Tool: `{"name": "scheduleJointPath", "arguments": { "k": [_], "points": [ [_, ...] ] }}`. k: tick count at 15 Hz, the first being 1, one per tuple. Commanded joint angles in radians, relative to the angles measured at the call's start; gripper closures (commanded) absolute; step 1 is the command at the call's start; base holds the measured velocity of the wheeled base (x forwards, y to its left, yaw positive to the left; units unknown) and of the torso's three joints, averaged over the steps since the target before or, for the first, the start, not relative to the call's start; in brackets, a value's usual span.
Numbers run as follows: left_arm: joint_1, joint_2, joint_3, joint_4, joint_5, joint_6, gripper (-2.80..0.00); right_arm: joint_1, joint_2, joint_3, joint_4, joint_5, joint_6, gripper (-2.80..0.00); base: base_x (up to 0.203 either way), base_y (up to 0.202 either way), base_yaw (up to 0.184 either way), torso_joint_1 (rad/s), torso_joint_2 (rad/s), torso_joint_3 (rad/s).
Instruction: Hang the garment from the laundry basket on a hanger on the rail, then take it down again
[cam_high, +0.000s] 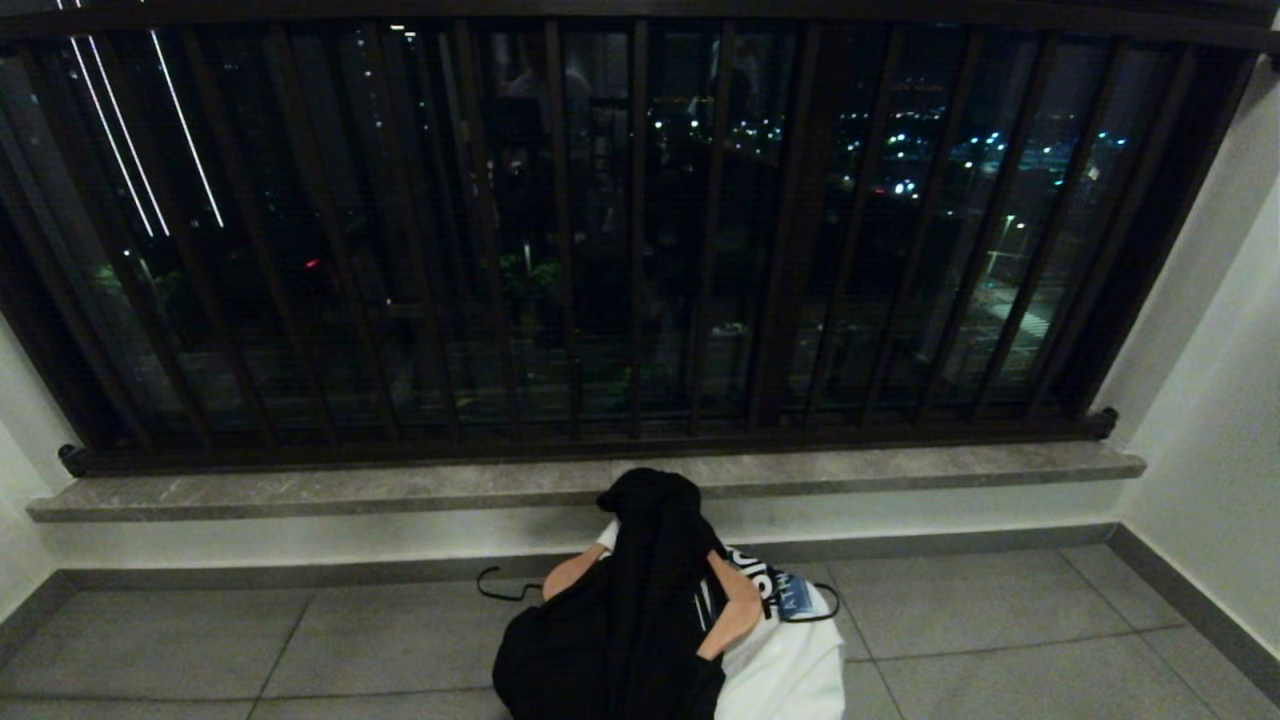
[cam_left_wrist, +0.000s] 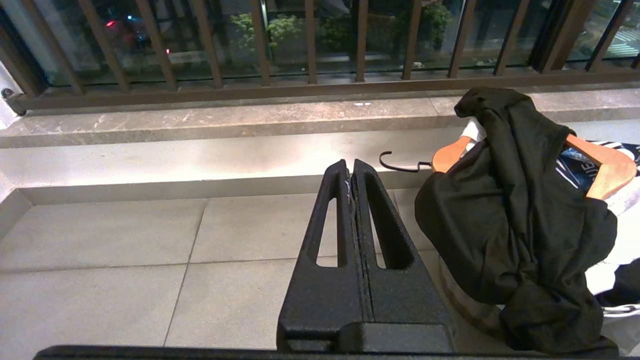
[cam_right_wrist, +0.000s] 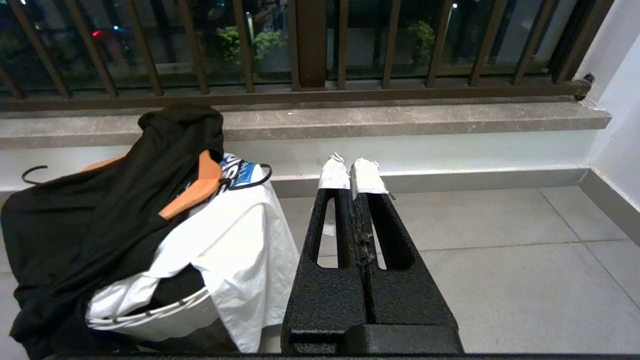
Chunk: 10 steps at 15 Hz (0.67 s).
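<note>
Tiled floor (cam_high: 1000, 620) below a stone sill (cam_high: 850, 468) and dark window bars (cam_high: 640, 230), night outside. Laundry basket (cam_right_wrist: 165, 310) on the floor near the sill's wall, heaped: black garment (cam_high: 630, 620) draped over a wooden hanger (cam_high: 735, 610), white garment (cam_high: 790, 670) beneath. Left gripper (cam_left_wrist: 351, 167) and right gripper (cam_right_wrist: 351, 172): fingers pressed together, empty, either side of the basket, clear of it.
</note>
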Motion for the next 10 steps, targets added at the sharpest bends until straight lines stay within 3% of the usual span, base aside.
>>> {"name": "scheduleJointPath", "arguments": {
  "k": [1,10],
  "points": [
    [0.001,0.002,0.0,0.0,0.0,0.0,0.0,0.0,0.0,0.0,0.0,0.0,0.0,0.0,0.0,0.0,0.0,0.0,0.0,0.0],
    [0.0,0.001,0.0,0.0,0.0,0.0,0.0,0.0,0.0,0.0,0.0,0.0,0.001,0.0,0.0,0.0,0.0,0.0,0.0,0.0]
  ]
}}
